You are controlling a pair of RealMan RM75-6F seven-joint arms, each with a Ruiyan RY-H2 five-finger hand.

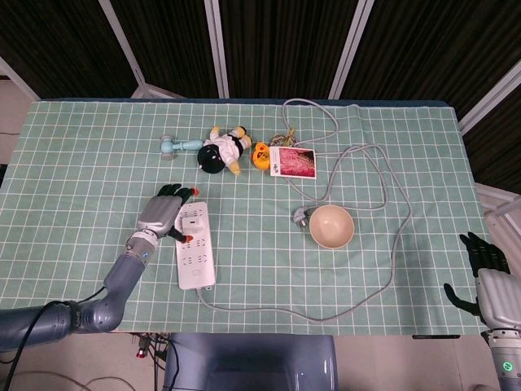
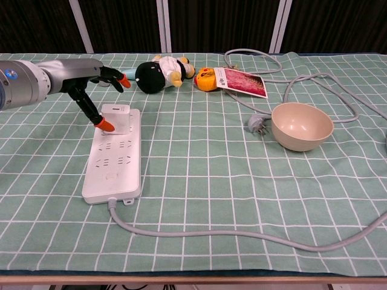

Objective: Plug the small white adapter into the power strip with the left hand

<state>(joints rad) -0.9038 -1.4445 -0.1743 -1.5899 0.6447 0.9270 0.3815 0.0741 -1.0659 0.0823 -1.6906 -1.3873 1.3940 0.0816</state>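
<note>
The small white adapter (image 2: 118, 118) (image 1: 192, 220) stands upright in the far end of the white power strip (image 2: 112, 169) (image 1: 195, 257). My left hand (image 2: 91, 81) (image 1: 163, 213) hovers just left of it with its fingers spread, holding nothing. One orange fingertip (image 2: 104, 125) hangs close beside the adapter's left face; whether it touches I cannot tell. My right hand (image 1: 487, 281) rests off the table's front right corner, fingers apart and empty.
The strip's grey cable (image 2: 242, 232) runs along the front edge and loops right past a beige bowl (image 2: 301, 125), with a loose plug (image 2: 256, 124) beside it. A plush toy (image 2: 160, 72), a small orange toy (image 2: 206, 78) and a red card (image 2: 242, 82) lie at the back.
</note>
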